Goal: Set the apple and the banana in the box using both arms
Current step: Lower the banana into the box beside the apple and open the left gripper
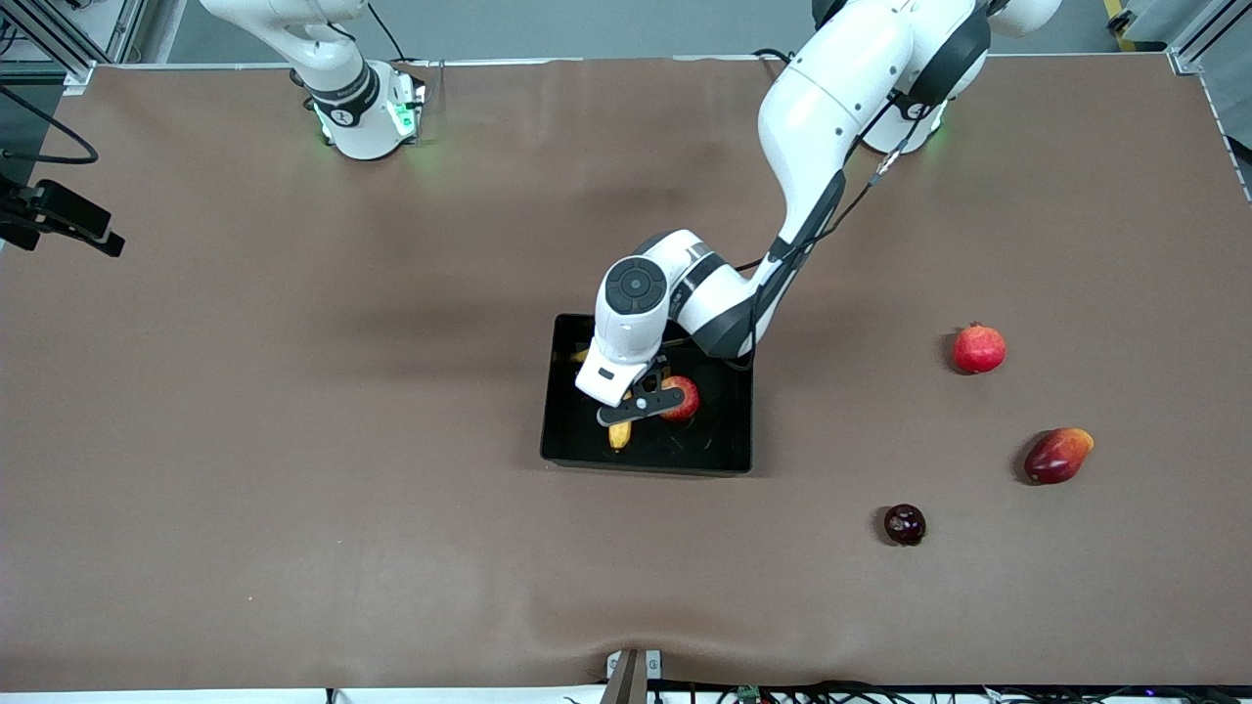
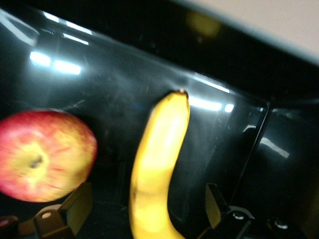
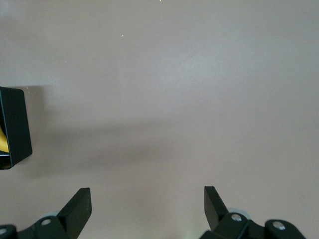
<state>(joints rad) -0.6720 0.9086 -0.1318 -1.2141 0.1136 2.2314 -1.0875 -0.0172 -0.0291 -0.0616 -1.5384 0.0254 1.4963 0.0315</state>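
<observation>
The black box (image 1: 722, 435) sits mid-table. The banana (image 1: 618, 436) lies in it, partly hidden under my left gripper (image 1: 641, 401). The apple (image 1: 684, 399) lies in the box beside the banana, toward the left arm's end. In the left wrist view the banana (image 2: 159, 164) runs between the open fingers (image 2: 76, 208) with a gap on each side, and the apple (image 2: 42, 155) rests on the glossy box floor (image 2: 124, 84). My right gripper (image 3: 148, 204) is open and empty over bare table, with a corner of the box (image 3: 15, 127) in its view. It is at the left edge of the front view.
A red pomegranate (image 1: 979, 349), a red-orange mango (image 1: 1058, 456) and a small dark red fruit (image 1: 905, 524) lie on the brown table toward the left arm's end. My right gripper (image 1: 59, 220) juts in at the right arm's end.
</observation>
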